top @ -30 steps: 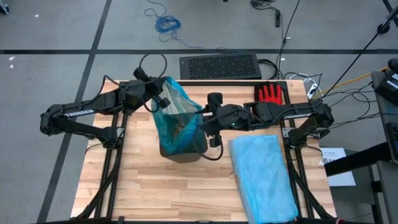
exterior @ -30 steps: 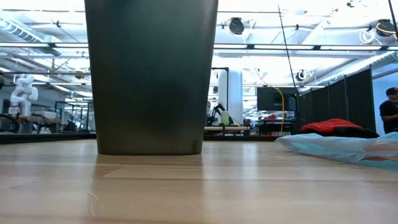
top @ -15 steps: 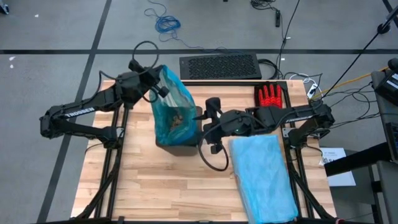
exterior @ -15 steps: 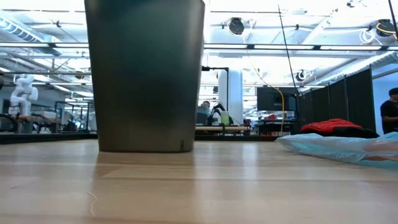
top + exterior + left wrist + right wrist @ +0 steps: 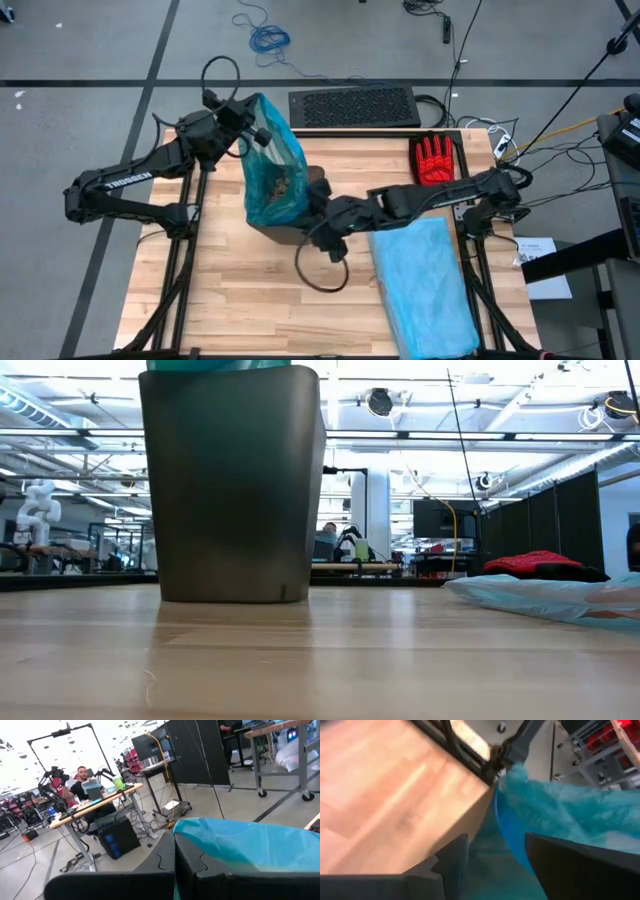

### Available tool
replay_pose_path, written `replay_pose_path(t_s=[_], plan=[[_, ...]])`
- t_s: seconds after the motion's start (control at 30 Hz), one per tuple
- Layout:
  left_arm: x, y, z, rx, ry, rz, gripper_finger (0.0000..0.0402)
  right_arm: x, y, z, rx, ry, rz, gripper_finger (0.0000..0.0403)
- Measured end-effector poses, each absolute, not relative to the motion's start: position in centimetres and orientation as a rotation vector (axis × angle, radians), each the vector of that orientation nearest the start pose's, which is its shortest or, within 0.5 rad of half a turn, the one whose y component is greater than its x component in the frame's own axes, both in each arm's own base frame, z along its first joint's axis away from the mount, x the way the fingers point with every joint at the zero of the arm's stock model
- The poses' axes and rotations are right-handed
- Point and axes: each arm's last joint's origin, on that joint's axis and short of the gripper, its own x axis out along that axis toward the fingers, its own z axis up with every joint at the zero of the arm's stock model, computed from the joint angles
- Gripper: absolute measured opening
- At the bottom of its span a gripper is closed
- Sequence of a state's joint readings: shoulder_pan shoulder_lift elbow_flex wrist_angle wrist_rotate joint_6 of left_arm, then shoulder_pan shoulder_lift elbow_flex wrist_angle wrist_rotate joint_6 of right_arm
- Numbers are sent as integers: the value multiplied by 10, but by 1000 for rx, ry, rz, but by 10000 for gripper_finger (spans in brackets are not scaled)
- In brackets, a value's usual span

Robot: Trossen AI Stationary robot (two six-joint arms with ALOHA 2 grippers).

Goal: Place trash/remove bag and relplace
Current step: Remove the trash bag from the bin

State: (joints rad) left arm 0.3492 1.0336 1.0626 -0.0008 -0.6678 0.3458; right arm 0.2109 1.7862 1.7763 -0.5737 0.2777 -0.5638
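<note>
The teal bag (image 5: 272, 160) stands tall out of the dark bin (image 5: 296, 224), with brown paper trash (image 5: 280, 190) showing through its wall. My left gripper (image 5: 252, 128) is above the bin's far left side, shut on the bag's top. My right gripper (image 5: 318, 205) is open at the bin's right rim, with teal plastic (image 5: 560, 815) between and beyond its fingers. In the low view the bin (image 5: 230, 490) stands on its base on the table, and teal plastic (image 5: 220, 364) shows above its rim. My left gripper (image 5: 175, 862) pinches the bag's gathered top edge (image 5: 187, 827) between its two shut fingers, coming from the table's left. The bag hangs below the fingers, drawn upward, its lower part inside the bin. My right gripper: I cannot tell whether its fingers touch the bin or the bag.
A paler sky-blue bag (image 5: 425, 285) lies flat on the table's right near part. A red glove (image 5: 433, 160) lies at the far right corner. A black mat (image 5: 352, 105) sits beyond the far edge. Bare wood lies left of and near the bin.
My left gripper has risen and moved toward the far left corner, drawing the bag up out of the bin into a taller, narrower shape. My right gripper has moved left and toward the near edge, down to the bin's right rim. The bin's rim has come into the low view.
</note>
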Motion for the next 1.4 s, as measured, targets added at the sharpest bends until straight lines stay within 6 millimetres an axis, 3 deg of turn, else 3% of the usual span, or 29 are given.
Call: replay_pose_path(t_s=[0.3,0.57,0.87,1.23,1.33,1.4], plan=[[199,92,400,310,147,1011,0,429,64,338,-963,620,-133,173],[199,91,399,313,160,1008,0,444,57,325,-1158,678,-239,171],[199,91,399,312,162,1008,0,441,81,326,-1367,671,-159,171],[200,91,399,310,159,1004,0,454,50,314,-1504,747,-137,170],[200,90,399,312,160,990,0,455,44,312,-1500,762,-147,147],[201,89,398,317,164,967,0,456,44,314,-1467,747,-168,108]])
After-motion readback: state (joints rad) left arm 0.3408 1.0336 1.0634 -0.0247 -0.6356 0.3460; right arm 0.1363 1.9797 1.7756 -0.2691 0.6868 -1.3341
